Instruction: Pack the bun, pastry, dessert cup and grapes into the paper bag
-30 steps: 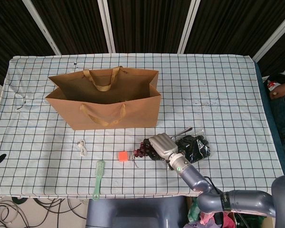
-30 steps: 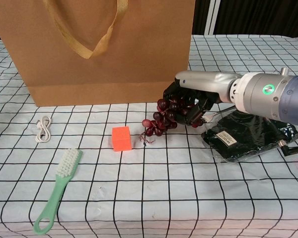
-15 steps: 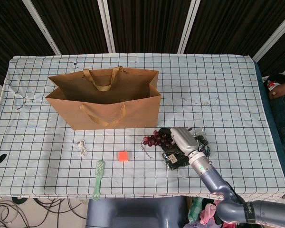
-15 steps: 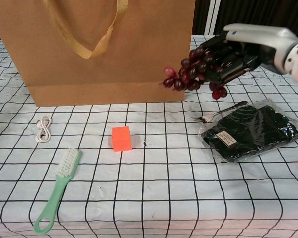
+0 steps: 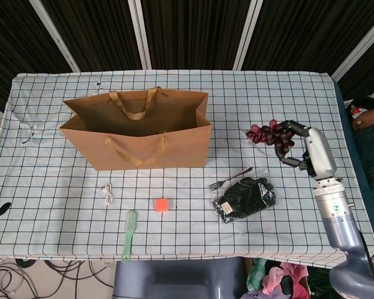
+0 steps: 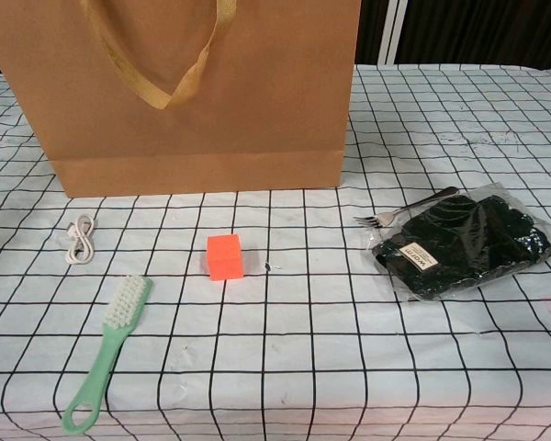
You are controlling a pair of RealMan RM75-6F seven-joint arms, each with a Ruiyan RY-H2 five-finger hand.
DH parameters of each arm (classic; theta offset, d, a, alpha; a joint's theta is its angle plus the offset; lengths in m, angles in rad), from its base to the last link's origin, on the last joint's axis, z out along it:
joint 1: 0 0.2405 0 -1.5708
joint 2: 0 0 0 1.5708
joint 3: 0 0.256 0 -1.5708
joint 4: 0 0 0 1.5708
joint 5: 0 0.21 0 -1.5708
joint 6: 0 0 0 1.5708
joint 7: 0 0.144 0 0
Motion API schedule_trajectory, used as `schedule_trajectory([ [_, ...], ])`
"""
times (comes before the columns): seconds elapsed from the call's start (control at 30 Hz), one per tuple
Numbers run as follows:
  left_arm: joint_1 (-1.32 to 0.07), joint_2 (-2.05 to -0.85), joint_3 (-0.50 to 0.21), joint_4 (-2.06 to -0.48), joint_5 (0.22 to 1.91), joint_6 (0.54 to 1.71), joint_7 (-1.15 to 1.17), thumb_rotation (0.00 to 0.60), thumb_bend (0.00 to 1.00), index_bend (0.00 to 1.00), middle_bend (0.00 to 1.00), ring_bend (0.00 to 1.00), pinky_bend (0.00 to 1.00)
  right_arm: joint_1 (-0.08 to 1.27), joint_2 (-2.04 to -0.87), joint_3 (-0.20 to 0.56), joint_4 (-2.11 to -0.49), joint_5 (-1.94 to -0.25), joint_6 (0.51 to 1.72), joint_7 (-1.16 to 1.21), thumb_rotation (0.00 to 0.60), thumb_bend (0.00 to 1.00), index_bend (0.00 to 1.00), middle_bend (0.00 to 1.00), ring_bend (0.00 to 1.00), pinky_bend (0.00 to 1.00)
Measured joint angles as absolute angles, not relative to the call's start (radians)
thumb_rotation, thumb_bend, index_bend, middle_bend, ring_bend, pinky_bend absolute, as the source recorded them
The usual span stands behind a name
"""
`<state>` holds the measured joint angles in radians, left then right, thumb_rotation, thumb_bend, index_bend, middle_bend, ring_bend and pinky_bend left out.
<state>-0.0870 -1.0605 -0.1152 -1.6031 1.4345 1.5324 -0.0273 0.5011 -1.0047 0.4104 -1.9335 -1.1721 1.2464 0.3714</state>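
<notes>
Checked cloth covers the table, thin dark grid on white. Green brush lies near the front edge, bristles pointing away, loop of handle nearest the camera. Orange cube sits right of the brush, apart from it. Coiled white cable lies left of the cube. Dark item in a clear packet lies to the right; a metal fork rests at its far left edge, tines pointing left.

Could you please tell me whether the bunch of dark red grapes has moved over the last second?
Yes. The bunch of dark red grapes, held in the right robot hand, has left the cloth beside the orange cube and now hangs right of the brown paper bag.
</notes>
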Motion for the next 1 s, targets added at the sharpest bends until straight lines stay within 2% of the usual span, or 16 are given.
schedule_trajectory([
  [0.23, -0.086, -1.06, -0.117, -1.605, 1.431, 1.535, -0.027, 0.6, 0.03, 0.15, 0.07, 0.0, 0.06, 0.586, -0.951, 0.492, -1.936, -1.066, 1.163, 0.29, 0.6, 0.47, 0.69, 0.48, 0.53, 0.42],
  [0.43, -0.088, -1.058, -0.123, -1.603, 1.416, 1.525, -0.034, 0.6, 0.03, 0.15, 0.07, 0.0, 0.06, 0.743, -0.969, 0.538, -1.912, -0.956, 1.067, 0.167, 0.6, 0.47, 0.69, 0.48, 0.53, 0.43],
  [0.77, -0.089, -1.044, -0.129, -1.597, 1.403, 1.512, -0.073, 0.6, 0.03, 0.15, 0.07, 0.0, 0.05, 1.042, -1.16, 0.59, -1.799, -0.722, 1.009, -0.047, 0.6, 0.47, 0.69, 0.48, 0.53, 0.43],
  [1.0, -0.089, -1.035, -0.125, -1.599, 1.411, 1.509, -0.089, 0.6, 0.03, 0.15, 0.07, 0.0, 0.06, 1.186, -1.288, 0.578, -1.707, -0.637, 0.975, -0.146, 0.6, 0.45, 0.68, 0.47, 0.52, 0.42],
])
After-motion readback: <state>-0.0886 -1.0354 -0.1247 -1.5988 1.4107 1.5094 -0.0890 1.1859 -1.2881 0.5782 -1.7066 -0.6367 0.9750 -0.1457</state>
